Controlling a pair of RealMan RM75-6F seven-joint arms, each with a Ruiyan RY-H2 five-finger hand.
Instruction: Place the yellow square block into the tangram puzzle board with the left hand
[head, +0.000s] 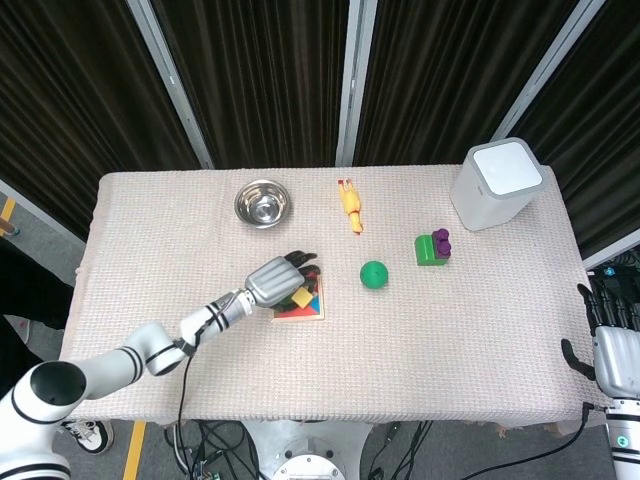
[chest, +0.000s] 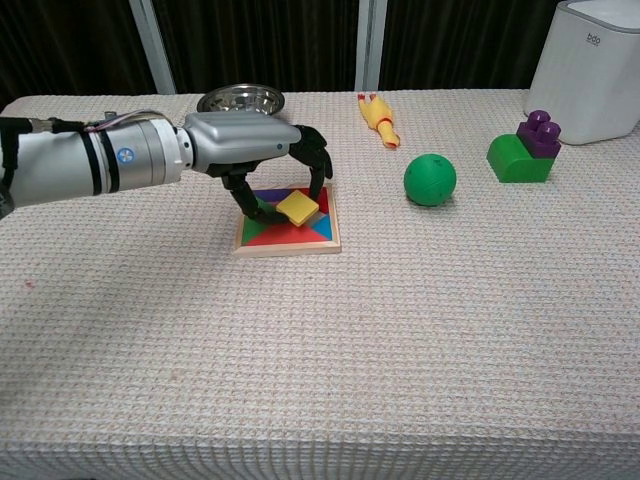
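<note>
My left hand (chest: 262, 150) (head: 277, 280) reaches over the tangram puzzle board (chest: 286, 238) (head: 312, 312) and pinches the yellow square block (chest: 297, 207) (head: 301, 297) between thumb and fingers. The block hangs tilted just above the board's middle, over the coloured pieces. The board lies flat on the table, left of centre. My right hand (head: 610, 345) stays at the table's right edge in the head view, fingers apart, holding nothing.
A steel bowl (head: 262, 203) sits behind the board. A green ball (chest: 430, 179) lies to the board's right, a yellow rubber chicken (chest: 379, 119) behind it. A green and purple block (chest: 526, 148) and a white container (chest: 588, 67) stand at the far right.
</note>
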